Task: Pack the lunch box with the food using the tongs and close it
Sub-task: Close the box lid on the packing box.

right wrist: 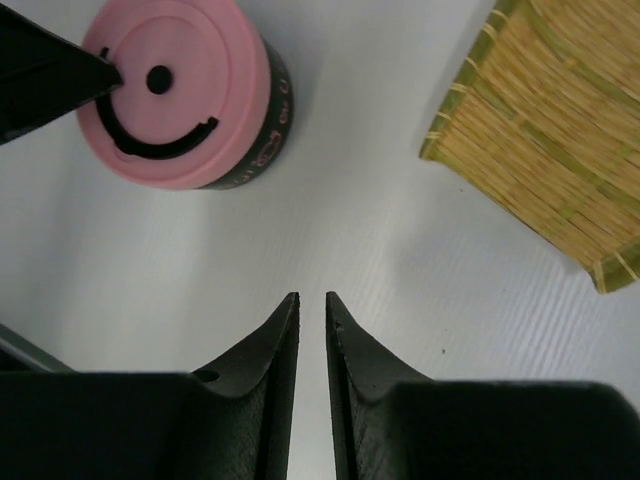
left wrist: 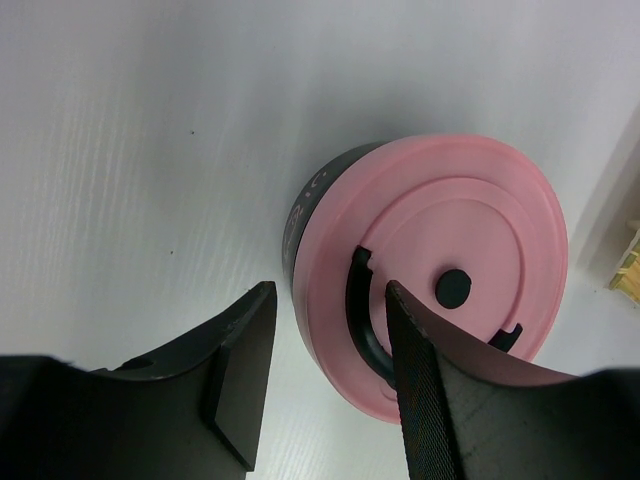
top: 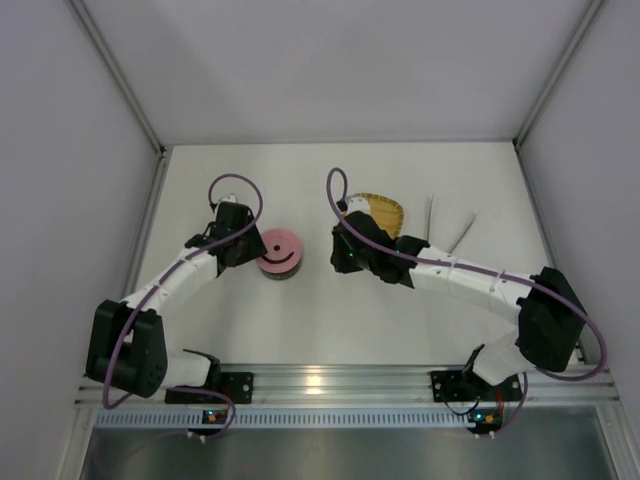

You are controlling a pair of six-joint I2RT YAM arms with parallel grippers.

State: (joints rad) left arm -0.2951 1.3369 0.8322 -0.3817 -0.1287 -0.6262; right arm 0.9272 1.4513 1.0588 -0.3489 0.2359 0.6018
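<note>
The left gripper [left wrist: 330, 295] is being held at the near rim of the lunch box [right wrist: 276, 105], its fingers [left wrist: 245, 380] standing a moderate way apart. One is being held over the pink lid [left wrist: 470, 220] and the other off the side, with nothing being pinched between them as far as can be told. The right gripper [right wrist: 312, 298] is being held above the bare table [top: 300, 330], its fingers drawn to a narrow slit with nothing in it. From there the lunch box is being seen at 11 o'clock and the woven tray [right wrist: 560, 130] at 1 o'clock.

In the overhead view the tray is lying at the lunch box's 2 o'clock. The tongs [top: 462, 232] are lying at the tray's 3 o'clock and are being touched by neither gripper. No food is being shown anywhere, so it is judged to be packed under the lid.

The closing step is judged to be in hand, since the lid is lying flat on the lunch box. A square downward press is judged to be called for next, so that the lunch box is not tipped or pushed aside.

Small print is being carried on the lunch box's dark wall, too small to be read. The lid is bearing only a black smile mark and a black dot.
</note>
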